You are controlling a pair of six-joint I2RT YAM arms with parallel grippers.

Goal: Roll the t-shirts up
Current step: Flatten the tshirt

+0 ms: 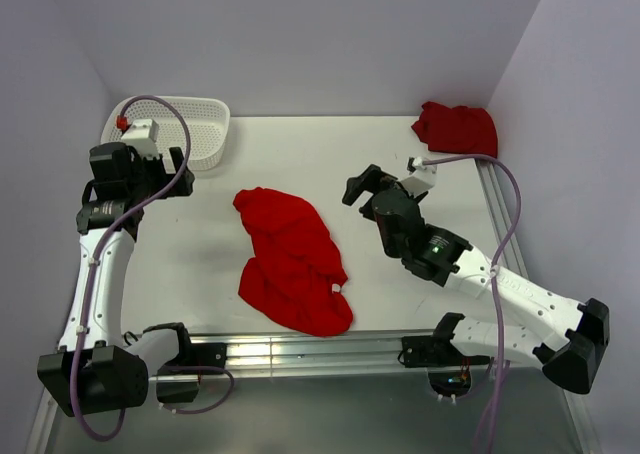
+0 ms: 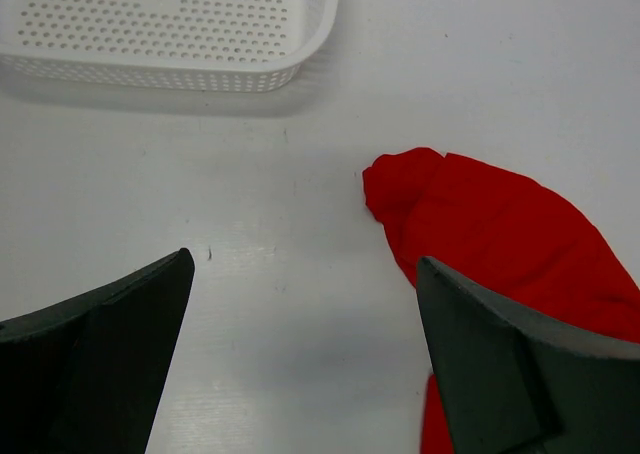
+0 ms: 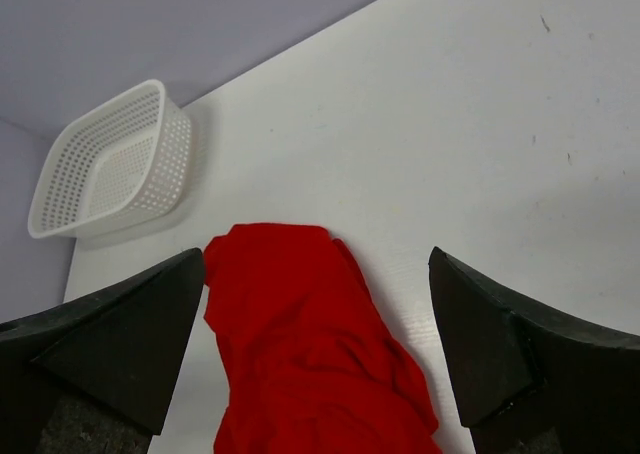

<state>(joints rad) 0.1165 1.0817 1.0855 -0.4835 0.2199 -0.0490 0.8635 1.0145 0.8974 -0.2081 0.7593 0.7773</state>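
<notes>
Both hands are empty, jaws spread fully: the left hand point(image 2: 305, 264) hangs at the far left beside the basket point(image 1: 212, 146), and the right hand point(image 3: 318, 259) hangs over the surface point(image 1: 330, 159) right of centre. The central t-shirt point(image 1: 293, 264) lies crumpled mid-surface, its near end close to the near edge. The second t-shirt point(image 1: 456, 127) sits bunched in the far right corner.

We judge the chief risk to be the crumpling. A pinch into these folds may catch several layers, so the cloth drags as a lump and does not spread flat, and any roll then comes out loose and lopsided. A pull toward the near side could also slide the hem off the near edge.
</notes>
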